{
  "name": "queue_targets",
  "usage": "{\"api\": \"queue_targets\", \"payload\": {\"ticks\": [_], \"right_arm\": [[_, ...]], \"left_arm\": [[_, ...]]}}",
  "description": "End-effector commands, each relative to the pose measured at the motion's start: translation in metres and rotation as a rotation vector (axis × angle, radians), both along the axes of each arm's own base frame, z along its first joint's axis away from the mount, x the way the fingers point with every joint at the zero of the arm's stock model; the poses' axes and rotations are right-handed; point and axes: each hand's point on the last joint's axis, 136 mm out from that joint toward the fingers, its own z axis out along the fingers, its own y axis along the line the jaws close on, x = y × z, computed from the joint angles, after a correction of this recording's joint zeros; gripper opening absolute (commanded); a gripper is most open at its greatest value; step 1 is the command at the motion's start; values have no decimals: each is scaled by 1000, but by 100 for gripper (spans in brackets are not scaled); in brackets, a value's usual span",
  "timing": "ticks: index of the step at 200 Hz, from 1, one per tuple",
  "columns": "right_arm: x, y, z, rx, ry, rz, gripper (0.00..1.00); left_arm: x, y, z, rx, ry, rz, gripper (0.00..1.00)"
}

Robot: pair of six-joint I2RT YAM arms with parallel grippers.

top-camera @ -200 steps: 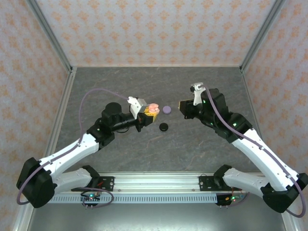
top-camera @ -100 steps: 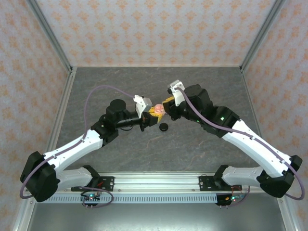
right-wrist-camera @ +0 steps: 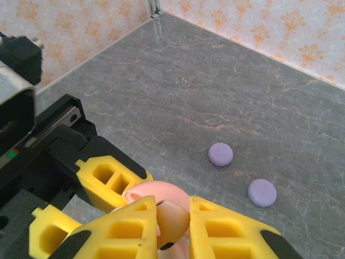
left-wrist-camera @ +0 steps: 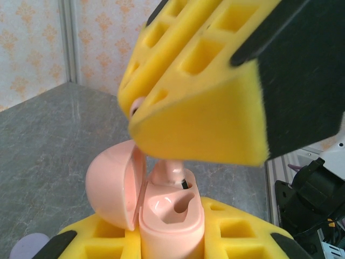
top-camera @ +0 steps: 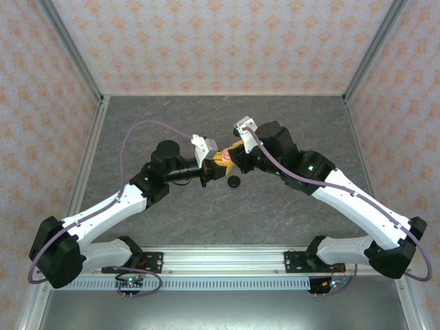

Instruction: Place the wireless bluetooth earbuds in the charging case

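Right tool (top-camera: 232, 153) swung in from right, now against left tool (top-camera: 215, 166); pinches pink earbud (right-wrist-camera: 172, 216) above open case (left-wrist-camera: 171, 216), clamped by left tool.

surface: grey table (top-camera: 172, 227) | on it: black puck (top-camera: 234, 181), lilac puck (right-wrist-camera: 220, 154), second lilac puck (right-wrist-camera: 262, 192)

The whole bench (top-camera: 206, 227) is viewed from above and behind; both wrist views are set close, sharing the pink case (left-wrist-camera: 171, 216).
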Motion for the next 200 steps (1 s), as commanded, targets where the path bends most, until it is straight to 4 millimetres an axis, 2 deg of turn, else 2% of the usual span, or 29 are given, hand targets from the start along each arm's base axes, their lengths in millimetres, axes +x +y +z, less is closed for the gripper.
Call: {"api": "queue_targets", "payload": {"ticks": [1,47,81,145,200], "right_arm": [[-1,8,5,16,-20,22,17],[-3,13,0,1,-12,39,17],[-3,6,-9,-34,-5,24,17],[0,-4,-9,-55,-38,-14,17],[-2,-3,-12,-61,-33,5,17]], "left_arm": [[-2,-5,28,-51,-63,-24,0],[-1,-4,27,-49,-61,-15,0],[0,-3,27,-47,-58,-8,0],[2,-4,23,-41,-49,-6,0],[3,-5,23,-42,-46,-5,0]]}}
